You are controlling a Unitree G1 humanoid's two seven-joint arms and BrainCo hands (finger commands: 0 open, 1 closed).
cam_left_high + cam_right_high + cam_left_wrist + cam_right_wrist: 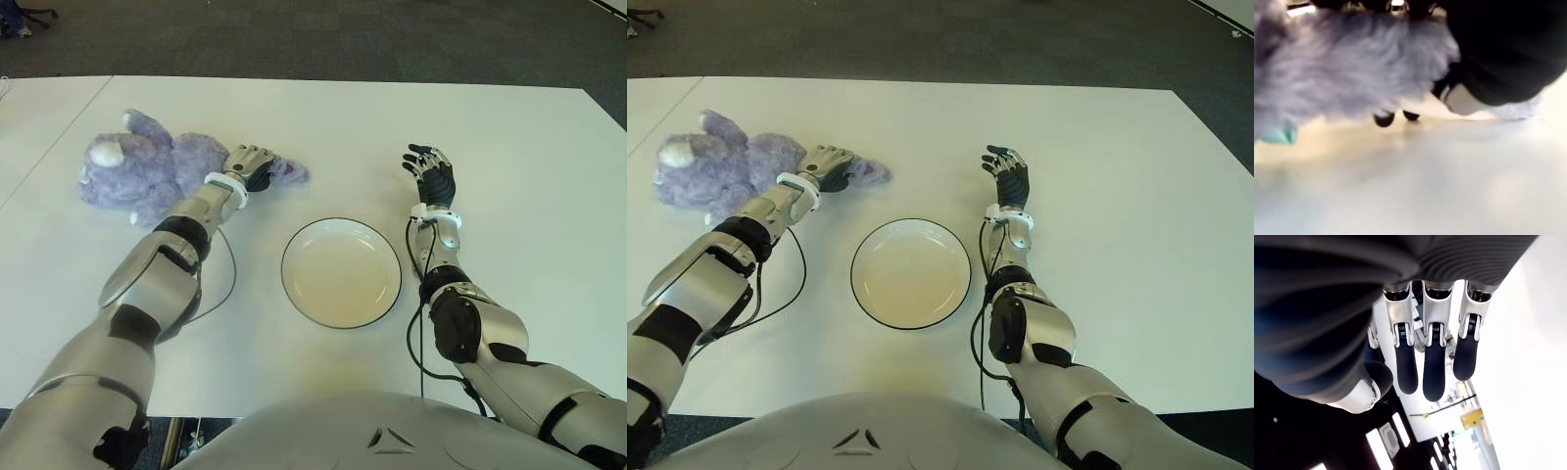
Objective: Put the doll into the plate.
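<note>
The doll (147,174), a fluffy purple teddy bear, is lying on the white tabletop (392,127), over on the robot's left side. It is not being lifted yet, as far as can be seen. The left hand (252,164) is being pressed onto one end of the doll, with the fingers curled down into the fur. In the left wrist view the fur (1352,68) is filling the space right by the hand, and two dark fingertips (1385,119) are seen poking out under it, so the doll is being gripped, or very nearly gripped. The plate (341,272), white with a dark rim, is sitting in the middle of the tabletop, near the robot's body, and nothing is lying in it. The doll and the plate are apart, with bare tabletop between them. The right hand (431,174) is being held just beside the plate, on its right, with the fingers loose and half curled and nothing in them. So only the grabbing part is being done now. Lifting the doll, carrying it over to the plate and letting it go inside are probably all left to do.
</note>
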